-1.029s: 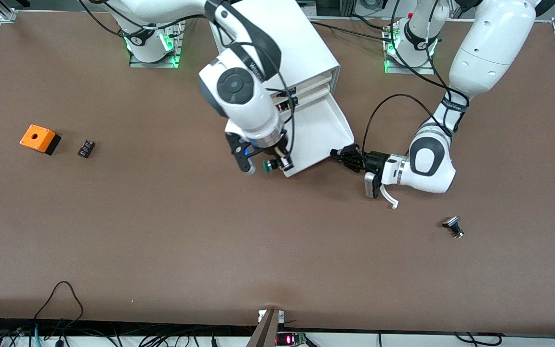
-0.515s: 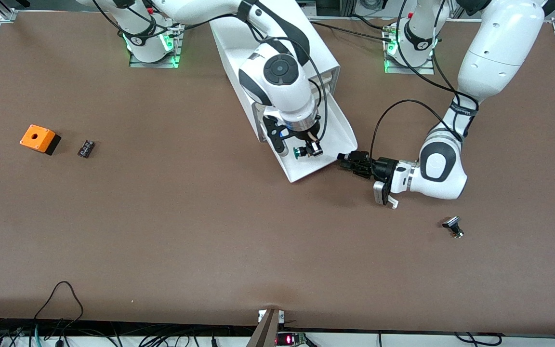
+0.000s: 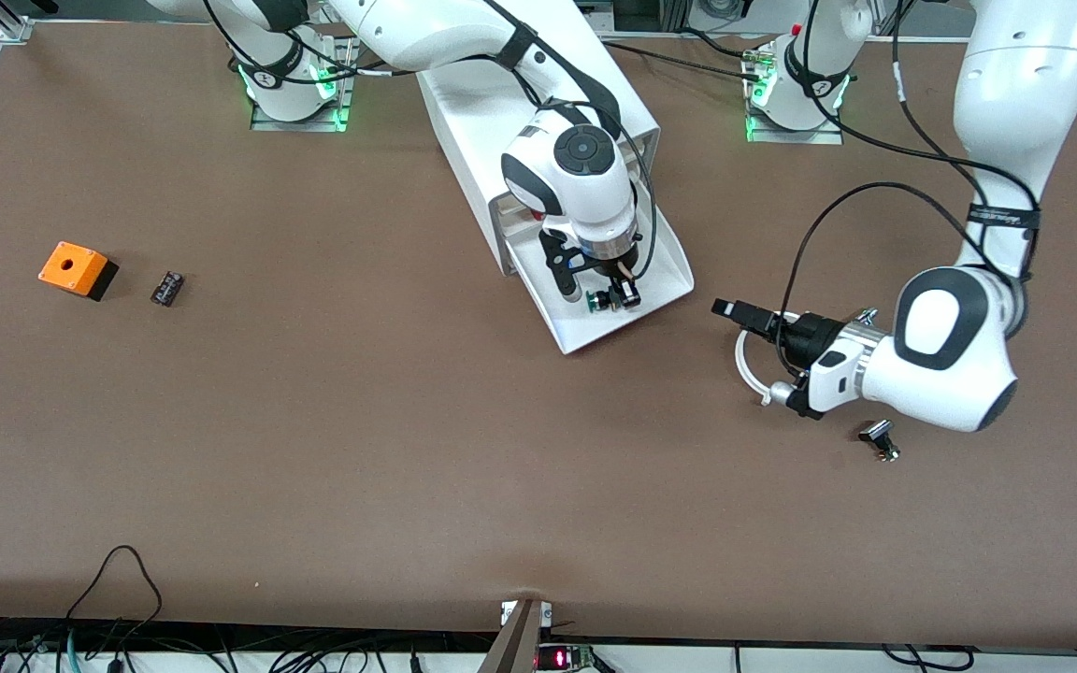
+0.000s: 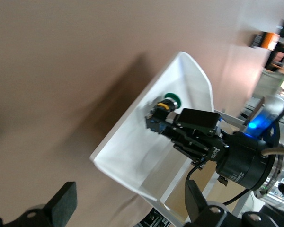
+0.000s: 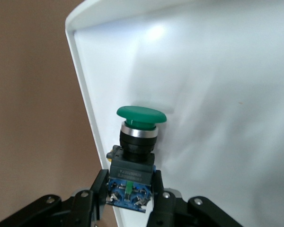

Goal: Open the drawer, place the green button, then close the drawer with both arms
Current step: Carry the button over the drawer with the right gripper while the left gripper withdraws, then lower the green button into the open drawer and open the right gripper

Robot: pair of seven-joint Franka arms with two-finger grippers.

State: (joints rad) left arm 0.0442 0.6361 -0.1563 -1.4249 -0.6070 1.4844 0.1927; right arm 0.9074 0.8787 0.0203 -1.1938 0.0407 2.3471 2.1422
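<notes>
Hovering right gripper (image 3: 606,301) (button (image 5: 135,146) clamped) now over drawer (image 3: 665,252) | left gripper (image 3: 735,313) withdrawn

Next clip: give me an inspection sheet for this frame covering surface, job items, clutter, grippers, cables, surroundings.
Surface: brown table, no spills seen.
Job's things: drawer pulled out of white cabinet; green button held over the drawer.
Clutter: orange box, small black part, another small part by the left arm.
Grippers: right gripper shut on the button; left gripper open, over bare table beside the drawer.
Cables: black loop on the left arm; more along the table's near edge.
Surroundings: metal frame rails at the table's far corners; metal post and small device with a red light at the near edge.
</notes>
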